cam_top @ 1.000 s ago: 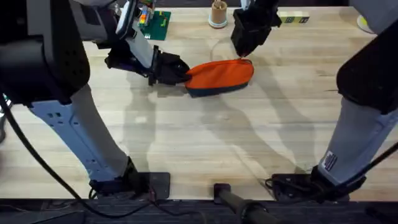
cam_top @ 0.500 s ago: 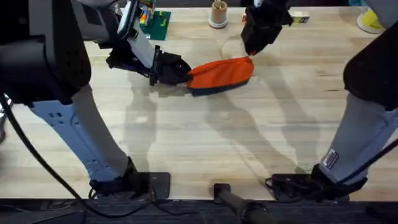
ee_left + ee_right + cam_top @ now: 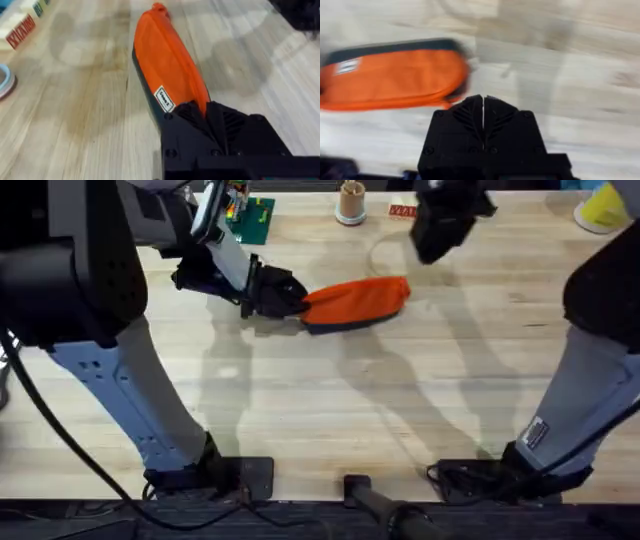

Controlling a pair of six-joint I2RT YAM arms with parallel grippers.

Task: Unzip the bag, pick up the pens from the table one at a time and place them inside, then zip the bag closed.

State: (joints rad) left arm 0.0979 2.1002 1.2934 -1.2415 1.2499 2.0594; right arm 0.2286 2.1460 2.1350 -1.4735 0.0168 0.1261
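The orange bag (image 3: 357, 300) is held up off the table (image 3: 330, 410), its navy strip toward the front. My left gripper (image 3: 296, 298) is shut on the bag's left end; in the left wrist view its fingers (image 3: 197, 112) pinch the fabric of the bag (image 3: 165, 65) just past a small white label. No opening shows along the bag's top. My right gripper (image 3: 430, 252) hangs above and behind the bag's right end, clear of it. In the right wrist view this gripper (image 3: 483, 102) is shut with nothing between the fingers, the bag (image 3: 395, 75) below it. The pens are out of view.
Along the table's far edge stand a green board (image 3: 252, 218), a small wooden cup (image 3: 350, 202), a red label box (image 3: 402, 210) and a yellow object (image 3: 600, 212). Bare wood stretches in front of the bag.
My right gripper has moved away from the bag's right end, back and to the right. The bag's right end shifted slightly with it. The left gripper kept its hold.
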